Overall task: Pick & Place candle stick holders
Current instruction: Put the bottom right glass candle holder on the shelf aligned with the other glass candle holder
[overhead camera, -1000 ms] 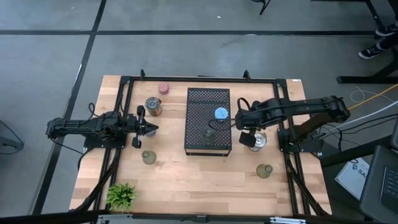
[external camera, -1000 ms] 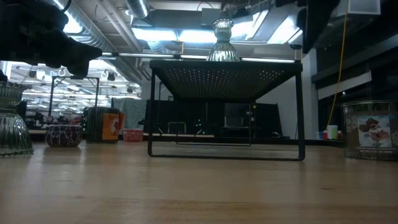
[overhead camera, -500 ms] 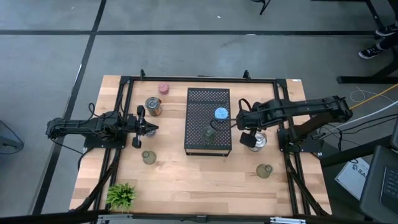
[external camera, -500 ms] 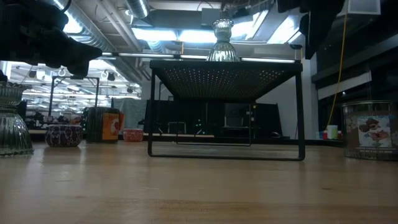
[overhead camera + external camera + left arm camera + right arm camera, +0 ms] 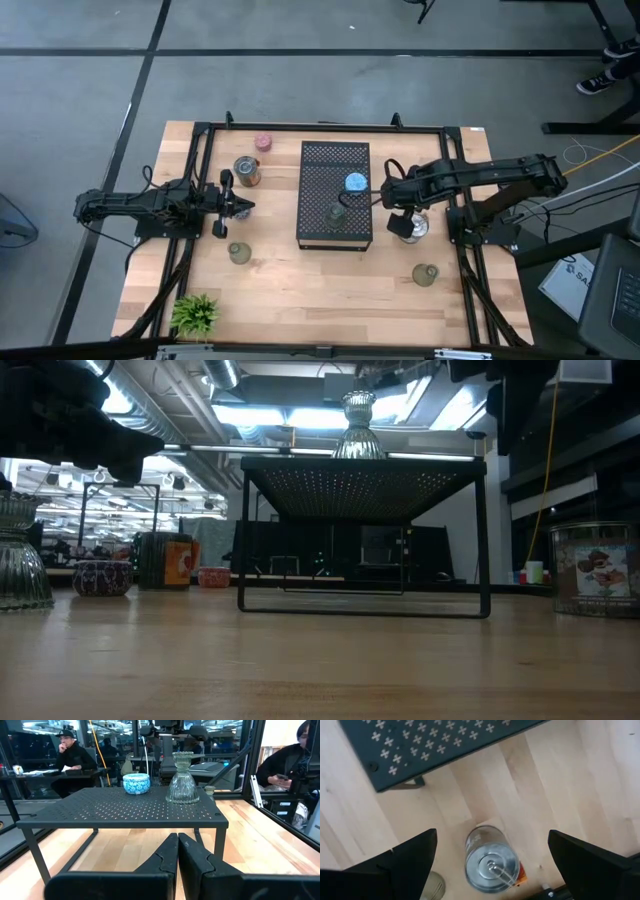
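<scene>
Black perforated tray [image 5: 335, 196] carrying blue round tin, clear glass holder [image 5: 336, 213]. Right claw [image 5: 490, 865] spread above silvery lidded tin; left claw [image 5: 178, 851] pressed together, level.

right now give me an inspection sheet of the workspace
surface: wooden table, bare in front.
job's things: glass holder on the black tray; two olive glass holders on the table.
clutter: green plant, blue tin, pink tin, silvery tins.
grippers: left hand shut, empty, facing the tray; right hand open above a silvery tin.
cables: yellow cable off the table.
surroundings: seated people behind.
</scene>
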